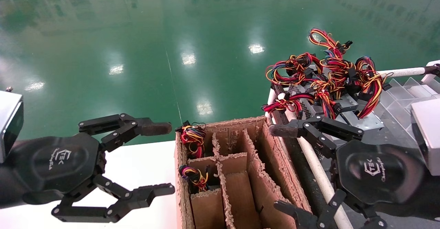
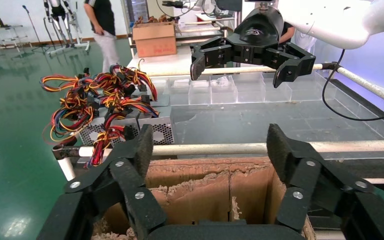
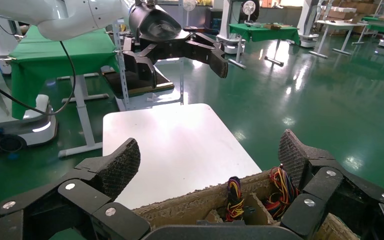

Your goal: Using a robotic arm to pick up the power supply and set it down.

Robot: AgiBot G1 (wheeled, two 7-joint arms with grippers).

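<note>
Power supplies, small grey metal boxes with bundled coloured wires [image 1: 193, 137], sit upright in the far-left slots of the brown cardboard divider box [image 1: 271, 160]. Both tools, left tool [image 1: 163, 158] and right tool [image 1: 280, 168], gape wide. Lower one squarely over a slot, avoiding the wires.

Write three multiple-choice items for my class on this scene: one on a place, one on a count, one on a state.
1. Where is the pile of power supplies?
A. on the white table
B. on the rack at the robot's right
C. inside the box

2. How many wire bundles show in the cardboard box?
A. two
B. four
C. none

3. How are the left gripper and right gripper?
A. both shut
B. one holds wires
C. both open, empty

Answers: 1 B, it lies beyond the white rail. 2 A, both along the left side. 3 C, fingers spread, nothing between.
</note>
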